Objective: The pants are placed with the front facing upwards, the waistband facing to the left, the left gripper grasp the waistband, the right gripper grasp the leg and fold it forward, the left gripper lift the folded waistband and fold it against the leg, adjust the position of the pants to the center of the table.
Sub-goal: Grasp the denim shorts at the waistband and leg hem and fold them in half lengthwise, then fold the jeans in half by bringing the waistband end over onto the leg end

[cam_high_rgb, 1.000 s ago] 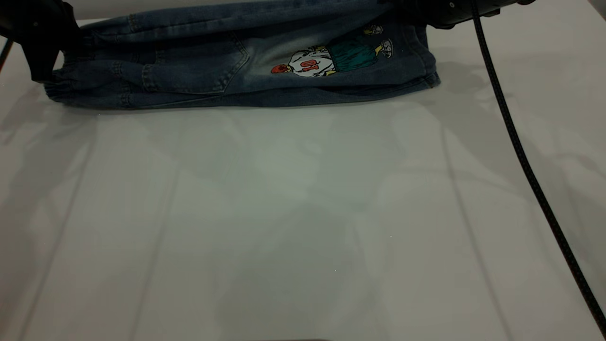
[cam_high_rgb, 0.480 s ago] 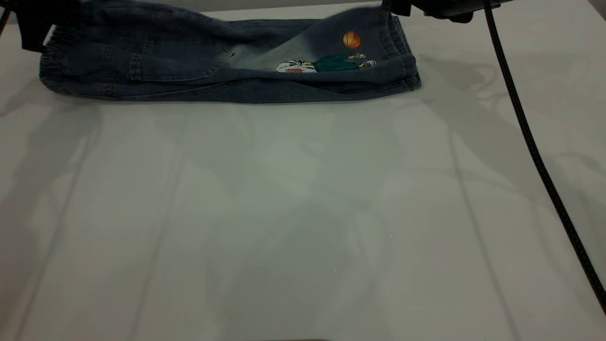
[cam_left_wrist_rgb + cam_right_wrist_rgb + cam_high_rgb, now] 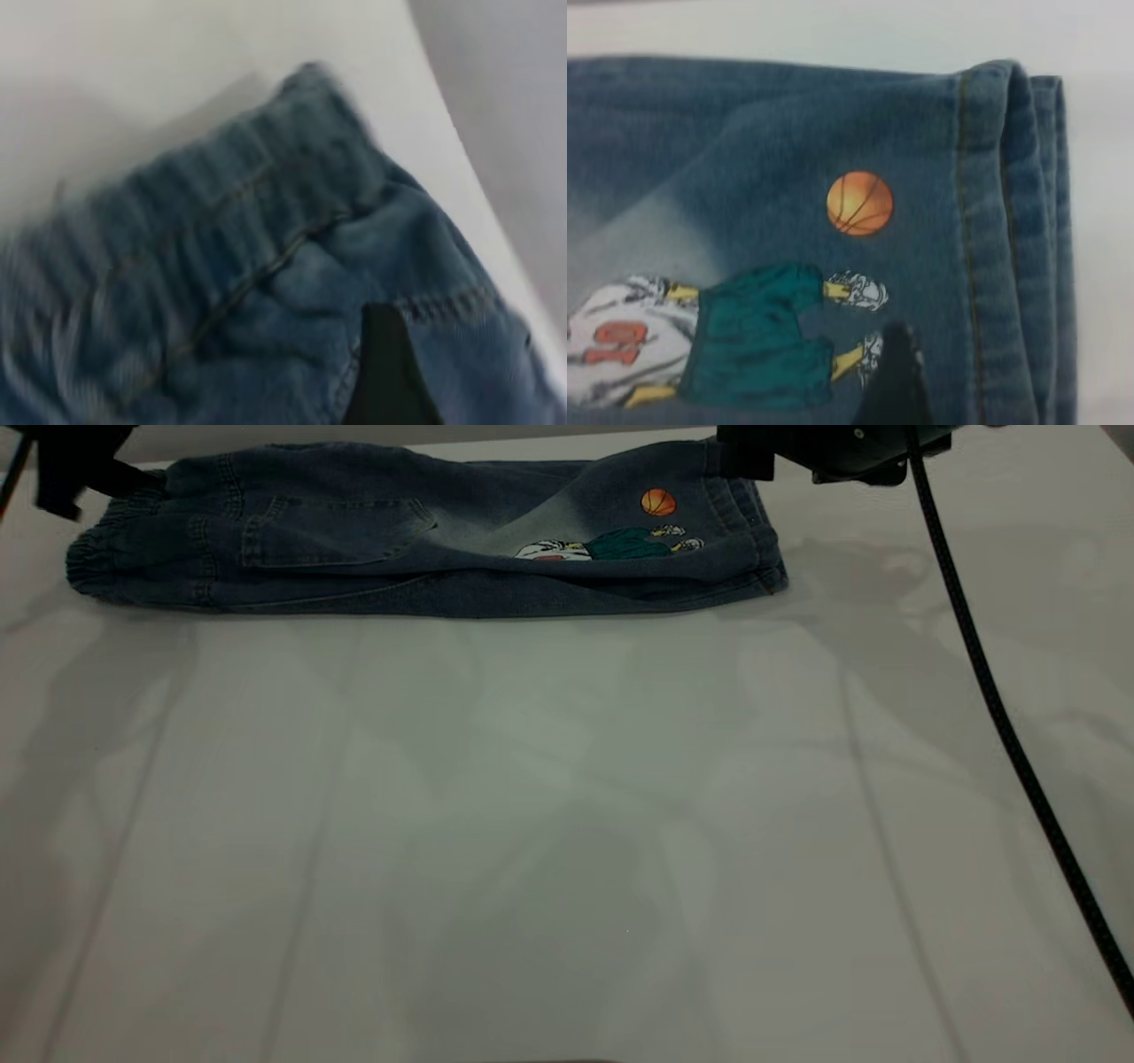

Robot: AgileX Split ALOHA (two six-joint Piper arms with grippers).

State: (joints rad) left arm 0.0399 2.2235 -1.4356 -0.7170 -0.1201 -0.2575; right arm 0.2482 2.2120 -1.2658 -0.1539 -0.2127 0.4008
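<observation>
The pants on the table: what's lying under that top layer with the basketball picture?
Under the printed leg more denim of the pants peeks out along the near edge, resting on the table. The rest underneath is covered.

The short blue denim pants (image 3: pixel 425 540) fade pale grey-blue mid-leg, stitched in tan thread. Their printed cartoon shows an orange basketball (image 3: pixel 859 203), a teal-green garment (image 3: pixel 757 336) and white shirt with red numerals (image 3: pixel 620 341). The smooth tabletop (image 3: pixel 567 824) is white-grey.

Pants (image 3: pixel 425 549) at table's (image 3: pixel 567 824) far edge
</observation>
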